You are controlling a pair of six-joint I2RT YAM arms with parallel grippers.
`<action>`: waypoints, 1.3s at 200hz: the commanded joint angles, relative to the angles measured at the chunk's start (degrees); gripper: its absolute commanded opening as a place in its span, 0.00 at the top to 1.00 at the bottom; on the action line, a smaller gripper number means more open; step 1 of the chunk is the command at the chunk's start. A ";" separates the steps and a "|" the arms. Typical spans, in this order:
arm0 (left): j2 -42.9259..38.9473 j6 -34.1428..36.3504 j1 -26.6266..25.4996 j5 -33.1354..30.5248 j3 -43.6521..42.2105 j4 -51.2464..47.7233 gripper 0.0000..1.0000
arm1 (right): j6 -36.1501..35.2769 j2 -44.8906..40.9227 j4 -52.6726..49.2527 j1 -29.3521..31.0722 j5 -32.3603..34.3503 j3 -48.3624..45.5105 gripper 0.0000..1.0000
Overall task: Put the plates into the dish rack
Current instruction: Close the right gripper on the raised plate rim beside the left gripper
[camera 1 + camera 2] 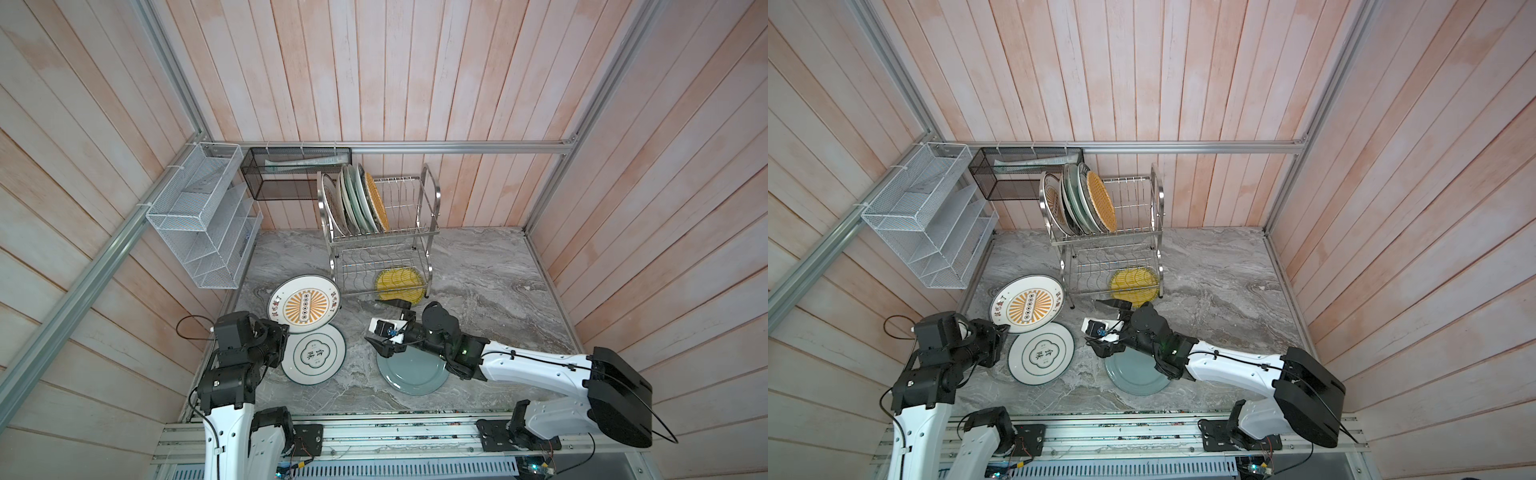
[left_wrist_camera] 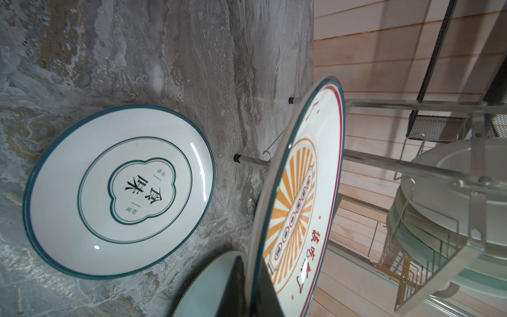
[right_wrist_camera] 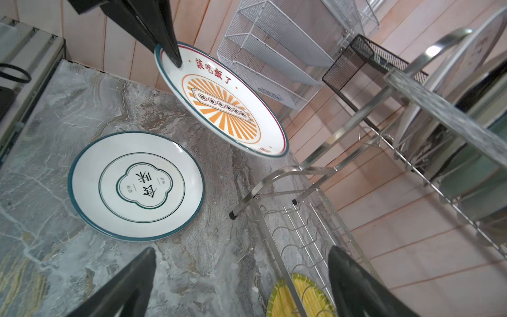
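My left gripper (image 1: 286, 329) (image 2: 252, 291) is shut on the near rim of the white plate with the orange sunburst (image 1: 305, 304) (image 2: 299, 197) (image 3: 222, 101), which hangs tilted above the table. A quatrefoil-print plate (image 1: 313, 354) (image 3: 135, 186) lies flat beside it. My right gripper (image 1: 375, 322) (image 3: 241, 255) stands open and empty over the far edge of a grey-blue plate (image 1: 411, 376). The dish rack (image 1: 430, 199) holds several plates (image 1: 357, 199) upright at the left of its upper tier. A yellow plate (image 1: 399, 284) (image 3: 299, 299) lies under the lower tier's wires.
A white mesh organiser (image 1: 199, 216) hangs on the left wall. A black mesh basket (image 1: 291, 174) hangs on the back wall, just left of the rack. Wooden walls close in the marble table (image 1: 498, 270) on three sides.
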 commanded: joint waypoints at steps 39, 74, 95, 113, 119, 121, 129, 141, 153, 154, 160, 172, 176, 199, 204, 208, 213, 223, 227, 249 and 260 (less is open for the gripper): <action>8.07 -8.77 -18.20 -13.34 6.27 1.80 1.00 | -13.58 7.25 4.69 1.22 -0.35 6.58 0.06; 11.15 -9.96 -22.10 -14.92 8.90 0.78 1.00 | -16.10 9.22 2.00 1.52 -1.16 8.72 0.16; 11.43 -10.10 -22.74 -15.24 9.96 0.40 1.00 | -16.74 9.35 1.39 1.49 -2.29 8.80 0.26; 11.57 -9.76 -22.96 -15.24 10.62 0.30 1.00 | -17.61 9.89 0.18 1.69 -2.54 9.37 0.33; 11.57 -9.61 -23.01 -15.19 10.79 0.23 1.00 | -17.79 10.08 -0.33 1.66 -2.64 9.70 0.36; 11.59 -9.60 -23.03 -15.16 10.88 0.22 1.00 | -17.86 10.21 -0.60 1.72 -2.74 9.81 0.37; 11.71 -9.65 -23.17 -15.02 10.95 0.39 1.00 | -18.04 10.56 -1.46 1.78 -3.22 10.33 0.46; 11.63 -9.17 -23.18 -14.72 10.77 0.90 1.00 | -18.15 10.88 -2.29 1.90 -3.83 11.12 0.56; 11.59 -9.16 -23.11 -14.63 10.74 1.04 1.00 | -17.95 11.21 -2.77 2.16 -4.24 11.69 0.58; 11.58 -9.11 -23.14 -14.58 10.65 1.07 1.00 | -17.96 11.22 -2.79 2.17 -4.27 11.80 0.58; 11.59 -9.09 -23.23 -14.47 10.71 1.06 1.00 | -18.07 11.49 -3.01 2.26 -4.46 12.06 0.63; 11.61 -9.08 -23.25 -14.28 10.65 1.17 1.00 | -18.53 11.93 -3.14 2.50 -4.39 12.45 0.70; 11.57 -9.12 -23.29 -14.20 10.57 1.15 1.00 | -18.62 12.07 -3.23 2.61 -4.39 12.61 0.72; 11.37 -9.04 -23.28 -14.03 10.37 1.19 1.00 | -18.88 12.79 -4.02 2.87 -4.20 13.50 0.72; 11.23 -9.04 -23.41 -13.96 10.42 1.17 1.00 | -18.93 12.94 -4.12 2.89 -4.25 13.65 0.72; 11.26 -9.06 -23.36 -13.92 10.37 1.18 1.00 | -18.86 13.00 -4.18 2.91 -4.29 13.66 0.72; 11.25 -9.06 -23.39 -13.85 10.32 1.18 1.00 | -18.90 13.08 -4.48 2.93 -4.40 13.88 0.73; 11.22 -8.95 -23.53 -13.69 10.15 1.42 1.00 | -19.03 13.51 -5.43 2.98 -4.63 14.43 0.73; 11.17 -8.87 -23.45 -13.54 10.18 1.50 1.00 | -19.04 13.58 -5.79 3.12 -4.63 14.75 0.73; 11.28 -8.80 -23.71 -13.65 10.25 1.11 1.00 | -19.42 14.59 -8.09 3.36 -4.29 16.41 0.74; 11.34 -8.60 -23.88 -13.83 10.23 0.88 1.00 | -19.47 15.07 -9.72 3.48 -4.45 17.54 0.77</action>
